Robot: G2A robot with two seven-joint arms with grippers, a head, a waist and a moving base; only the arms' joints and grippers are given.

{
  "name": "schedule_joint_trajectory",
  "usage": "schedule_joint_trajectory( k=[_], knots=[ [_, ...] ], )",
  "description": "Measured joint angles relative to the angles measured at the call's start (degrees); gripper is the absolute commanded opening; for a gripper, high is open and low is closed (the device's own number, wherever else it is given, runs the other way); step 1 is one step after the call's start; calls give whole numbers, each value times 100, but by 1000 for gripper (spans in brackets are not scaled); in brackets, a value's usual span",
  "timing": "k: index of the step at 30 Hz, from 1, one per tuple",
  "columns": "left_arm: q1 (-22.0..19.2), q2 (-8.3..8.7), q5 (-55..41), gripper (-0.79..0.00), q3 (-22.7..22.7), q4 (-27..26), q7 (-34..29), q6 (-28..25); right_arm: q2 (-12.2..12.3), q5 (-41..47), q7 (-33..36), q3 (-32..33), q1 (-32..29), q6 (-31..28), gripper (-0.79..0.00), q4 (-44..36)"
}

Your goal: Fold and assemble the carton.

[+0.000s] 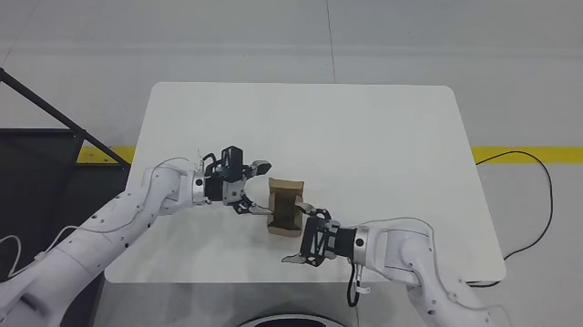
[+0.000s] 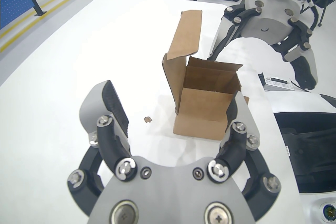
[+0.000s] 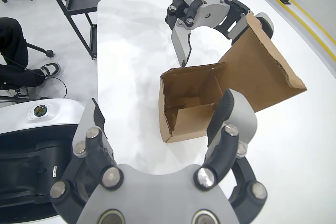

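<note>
top view shows the carton standing on the worktop in its front half, about midway between the left and right edges. the left pincer is just beside one wall and the right pincer just beside the opposite one. both pincers are spread wide and grip nothing. in the wrist views one finger of each sits at the carton's rim, though i cannot tell whether it touches.

the carton is squared into a box with its mouth facing up. one tall flap stands on the wall nearest the worktop's far edge, leaning outward from the mouth. with that flap raised, the long axis runs up and down.

the body looks formed, so the step in hand seems to be closing the top. the next move likely calls for one pincer to steady a wall while the other pushes the tall flap over the mouth, gently, since the light box could slide or tip.
</note>
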Motion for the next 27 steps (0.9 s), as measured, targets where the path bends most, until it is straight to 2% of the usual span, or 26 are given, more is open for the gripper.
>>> schedule_joint_trajectory(
  k=[27],
  knots=[
    [-104,-412,-314,0,-143,171,-1245,-409,-73,35,229,-373,319,39,0,202]
  ],
)
